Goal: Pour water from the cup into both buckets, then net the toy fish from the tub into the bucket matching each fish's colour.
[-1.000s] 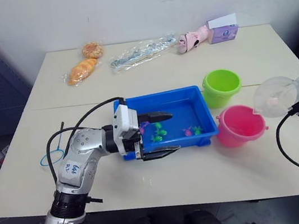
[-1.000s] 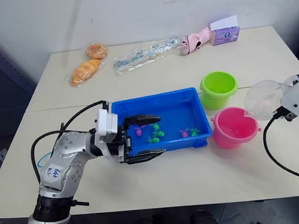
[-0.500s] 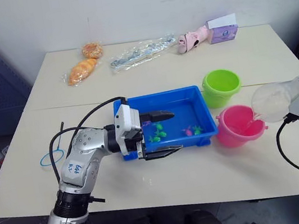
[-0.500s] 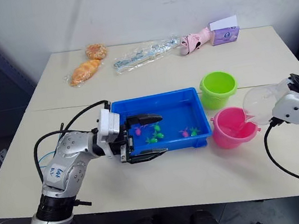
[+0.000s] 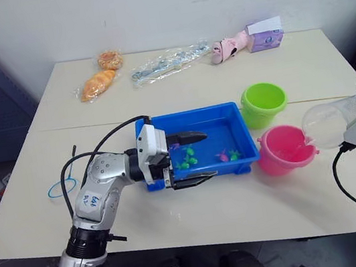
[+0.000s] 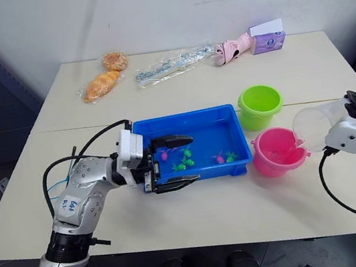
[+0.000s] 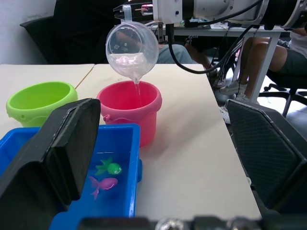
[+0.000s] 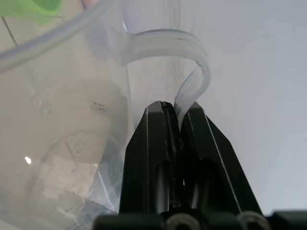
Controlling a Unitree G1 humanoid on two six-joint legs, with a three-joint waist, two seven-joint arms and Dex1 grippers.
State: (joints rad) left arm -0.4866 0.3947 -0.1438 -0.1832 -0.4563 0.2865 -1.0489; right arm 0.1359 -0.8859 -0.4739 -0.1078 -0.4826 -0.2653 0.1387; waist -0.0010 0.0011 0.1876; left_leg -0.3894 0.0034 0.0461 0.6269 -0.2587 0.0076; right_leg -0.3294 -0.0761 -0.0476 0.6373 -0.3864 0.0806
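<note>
Change: since a second ago the cup (image 5: 329, 124) has tipped further toward the pink bucket (image 5: 285, 149), and the right gripper has turned at about the same height; the left arm has barely shifted.
Right gripper (image 8: 178, 115): fingers pressed together on the cup's thin clear handle (image 8: 189, 72), pinching it.
Cup: held tilted just right of the pink bucket, lip over its rim; the left wrist view shows a thin stream of water (image 7: 137, 90) falling from the lip into the bucket, with some water left in the cup.
Left gripper (image 5: 192, 158): fingers (image 7: 62, 153) spread wide, holding nothing; one reaches over the tub's near-left part, the other lies outside its front wall. Whether they touch the tub cannot be told.
Tub (image 5: 232, 112): the landmark, mid-counter.
Buckets: two. The pink one stands just right of the tub's front corner; the green bucket (image 5: 263, 103) stands just right of its back corner. The two are close together.
Fish (image 5: 186, 160): small green and pink ones in the tub, one cluster by the left fingers, another (image 5: 229, 156) toward its right end; roughly five or six, exact count unclear.
Net (image 5: 61, 187): blue hoop on the counter well left of the tub, behind the left arm.
Counter (image 5: 177, 86): behind the tub lie two bagged pastries (image 5: 102, 74), one clear wrapped packet (image 5: 168, 62), one pink toy (image 5: 230, 46) and one small purple box (image 5: 265, 35).
</note>
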